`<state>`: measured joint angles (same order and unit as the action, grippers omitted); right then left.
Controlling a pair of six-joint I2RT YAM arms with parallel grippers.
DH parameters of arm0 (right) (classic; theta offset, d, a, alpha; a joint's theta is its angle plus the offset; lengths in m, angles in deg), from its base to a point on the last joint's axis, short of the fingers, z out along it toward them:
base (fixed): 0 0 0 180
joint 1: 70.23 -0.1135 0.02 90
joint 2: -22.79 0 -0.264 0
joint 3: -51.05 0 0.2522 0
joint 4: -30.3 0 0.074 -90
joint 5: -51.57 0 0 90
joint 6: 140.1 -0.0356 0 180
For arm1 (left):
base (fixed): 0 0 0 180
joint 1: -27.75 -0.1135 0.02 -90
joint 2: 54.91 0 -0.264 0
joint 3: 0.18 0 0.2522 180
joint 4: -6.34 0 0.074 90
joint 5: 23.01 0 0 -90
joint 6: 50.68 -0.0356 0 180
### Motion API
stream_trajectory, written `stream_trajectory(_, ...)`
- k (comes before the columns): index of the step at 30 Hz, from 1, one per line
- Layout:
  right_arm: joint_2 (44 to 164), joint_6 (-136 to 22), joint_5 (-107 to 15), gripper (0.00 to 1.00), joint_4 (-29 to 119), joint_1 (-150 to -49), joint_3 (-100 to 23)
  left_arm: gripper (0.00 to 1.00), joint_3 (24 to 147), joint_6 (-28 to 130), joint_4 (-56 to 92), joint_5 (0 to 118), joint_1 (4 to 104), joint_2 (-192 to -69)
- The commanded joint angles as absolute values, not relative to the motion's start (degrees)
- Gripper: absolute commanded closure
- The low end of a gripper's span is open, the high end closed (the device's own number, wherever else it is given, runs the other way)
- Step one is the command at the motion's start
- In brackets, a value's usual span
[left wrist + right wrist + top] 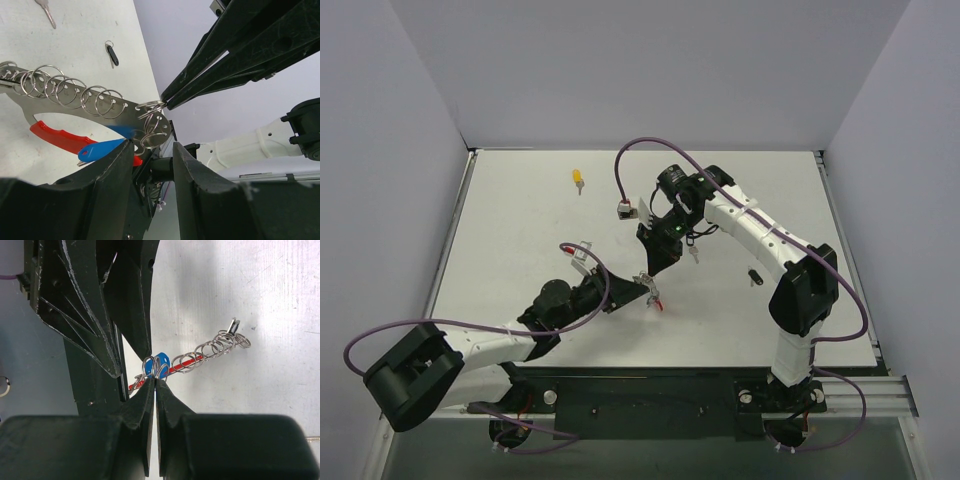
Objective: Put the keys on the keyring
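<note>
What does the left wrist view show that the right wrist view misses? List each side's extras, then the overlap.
Left wrist only: a black key and a silver key blade lying on the table. Right wrist only: the far end of the ring row. Both: the red keyring, the blue key head, and the right gripper shut on a split ring.

Right claw crowds keyring from far side; near-right side open.

Keyring sat over the middle of the table, left gripper at its near-left side, right gripper just behind it, one key lay far back on the left, another key lay right of both grippers, beside the right arm.
</note>
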<state>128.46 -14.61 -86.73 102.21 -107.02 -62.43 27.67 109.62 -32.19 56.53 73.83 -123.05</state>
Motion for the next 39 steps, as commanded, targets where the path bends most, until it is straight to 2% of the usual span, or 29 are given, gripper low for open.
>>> stream_trajectory(1,127.6,-13.8,-89.7,1.0,104.4,-106.9,-61.8,0.53,29.7,109.5,-31.4,58.4,74.2,-121.1)
stream_trajectory(7,127.5,-13.8,-89.7,1.0,104.3,-106.9,-61.8,0.53,30.0,110.6,-33.9,59.1,74.1,-122.3)
stream_trajectory(12,127.4,-13.8,-89.8,1.0,104.4,-106.9,-61.8,0.57,30.8,111.5,-35.4,58.7,74.2,-124.5)
stream_trajectory(16,127.3,-13.8,-89.8,1.0,104.4,-106.9,-61.8,0.64,31.0,111.9,-37.6,58.6,74.2,-126.1)
stream_trajectory(21,127.4,-13.7,-89.9,1.0,104.4,-106.9,-61.7,0.79,30.7,113.1,-41.2,58.0,74.2,-127.6)
stream_trajectory(26,127.4,-13.7,-89.9,1.0,104.4,-106.9,-61.6,0.86,31.0,113.6,-41.8,57.9,74.1,-128.1)
stream_trajectory(29,127.4,-13.7,-89.9,1.0,104.4,-106.9,-61.6,0.84,30.9,114.0,-40.9,58.5,74.0,-127.7)
stream_trajectory(30,127.3,-13.7,-89.9,1.0,104.4,-107.0,-61.6,0.78,31.1,114.2,-40.3,58.8,74.0,-127.3)
stream_trajectory(32,127.3,-13.7,-89.9,1.0,104.4,-106.9,-61.6,0.73,31.4,113.7,-37.7,59.2,74.1,-126.5)
stream_trajectory(35,127.5,-13.7,-90.0,1.0,104.3,-106.8,-61.4,0.72,31.3,113.3,-35.8,59.8,73.9,-125.8)
stream_trajectory(37,127.5,-13.7,-90.0,1.0,104.3,-107.0,-61.4,0.76,31.3,113.0,-35.2,60.0,74.0,-125.5)
stream_trajectory(39,127.6,-13.7,-90.2,1.0,104.4,-106.8,-61.4,0.88,31.4,112.4,-34.7,60.0,73.9,-125.4)
